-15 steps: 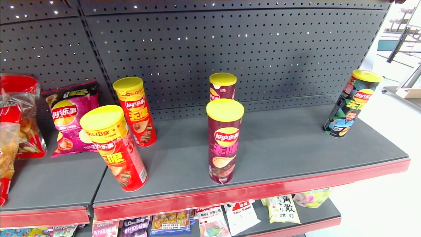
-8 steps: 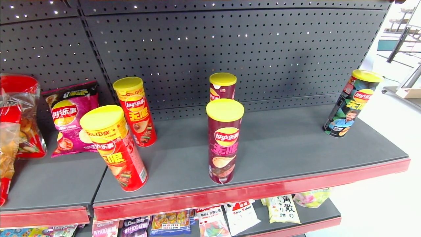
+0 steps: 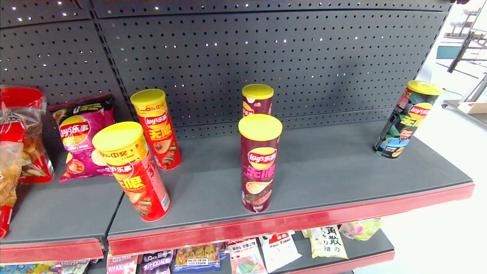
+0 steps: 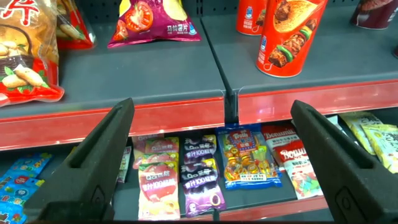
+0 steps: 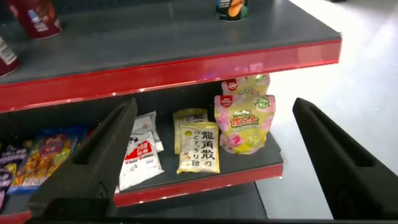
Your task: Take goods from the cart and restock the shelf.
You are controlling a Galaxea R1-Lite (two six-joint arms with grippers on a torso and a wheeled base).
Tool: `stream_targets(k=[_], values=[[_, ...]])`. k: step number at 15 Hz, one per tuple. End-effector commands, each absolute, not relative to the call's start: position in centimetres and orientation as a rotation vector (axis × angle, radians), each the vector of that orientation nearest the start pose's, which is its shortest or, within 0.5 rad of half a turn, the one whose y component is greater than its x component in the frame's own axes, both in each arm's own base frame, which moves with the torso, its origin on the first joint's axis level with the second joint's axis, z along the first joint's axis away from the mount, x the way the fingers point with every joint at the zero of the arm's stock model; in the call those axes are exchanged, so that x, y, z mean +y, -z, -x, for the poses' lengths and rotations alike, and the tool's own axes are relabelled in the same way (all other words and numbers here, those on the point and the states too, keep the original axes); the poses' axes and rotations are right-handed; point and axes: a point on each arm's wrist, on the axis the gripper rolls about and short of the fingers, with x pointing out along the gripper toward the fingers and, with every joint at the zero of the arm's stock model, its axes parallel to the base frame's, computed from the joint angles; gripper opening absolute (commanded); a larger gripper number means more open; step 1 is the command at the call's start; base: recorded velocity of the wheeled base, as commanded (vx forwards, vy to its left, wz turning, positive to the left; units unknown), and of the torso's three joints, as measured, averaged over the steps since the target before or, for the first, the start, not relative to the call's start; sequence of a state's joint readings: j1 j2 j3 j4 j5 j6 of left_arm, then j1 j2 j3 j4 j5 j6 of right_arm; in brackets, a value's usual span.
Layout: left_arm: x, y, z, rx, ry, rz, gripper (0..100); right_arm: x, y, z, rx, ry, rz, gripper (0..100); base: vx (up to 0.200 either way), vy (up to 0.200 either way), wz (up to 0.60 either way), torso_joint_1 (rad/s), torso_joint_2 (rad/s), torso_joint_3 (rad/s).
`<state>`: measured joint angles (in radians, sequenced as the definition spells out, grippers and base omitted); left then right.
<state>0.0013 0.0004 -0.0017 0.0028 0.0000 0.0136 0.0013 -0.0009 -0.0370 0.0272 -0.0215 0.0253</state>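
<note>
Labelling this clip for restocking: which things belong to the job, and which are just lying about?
Job: shelf, front red can, front maroon can, dark can, open left end effector, open right end effector.
Lying about: purple chip bag, lower-shelf packets.

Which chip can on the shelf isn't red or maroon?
The yellow-lidded black-and-green chip can, alone at the right end of the grey shelf; the others are red or maroon.

shelf [image 3: 335, 167] open between maroon can [image 3: 260, 163] and dark can [image 3: 407, 120], red cans [image 3: 133, 171] left

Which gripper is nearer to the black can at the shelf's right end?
Right. The right gripper is low in front of the black can; the left gripper is before the red can.
</note>
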Motion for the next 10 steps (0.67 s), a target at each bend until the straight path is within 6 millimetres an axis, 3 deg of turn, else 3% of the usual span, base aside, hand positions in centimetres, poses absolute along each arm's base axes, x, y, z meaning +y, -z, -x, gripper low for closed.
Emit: stream_targets(k=[1,6,8,10], values=[[0.00,-7.56,2.29,0.002,-0.002,-0.014,100,0.01,-8.27,2.56,-0.011,-0.008,0.015,100,-0.200,0.000,0.00,0.002,0.00,-0.007],[0.00,-7.56,2.29,0.002,-0.002,-0.014,100,0.00,-8.29,2.56,-0.012,-0.004,0.018,100,-0.200,0.000,0.00,0.002,0.00,0.001],[0.00,-7.52,2.28,0.003,-0.002,-0.014,100,0.00,-8.27,2.56,-0.011,-0.003,0.020,100,0.000,0.000,0.00,0.000,0.00,0.000],[0.00,-7.52,2.28,0.003,-0.002,-0.014,100,0.00,-8.27,2.56,-0.011,-0.001,0.018,100,0.000,0.000,0.60,-0.012,0.00,0.005]])
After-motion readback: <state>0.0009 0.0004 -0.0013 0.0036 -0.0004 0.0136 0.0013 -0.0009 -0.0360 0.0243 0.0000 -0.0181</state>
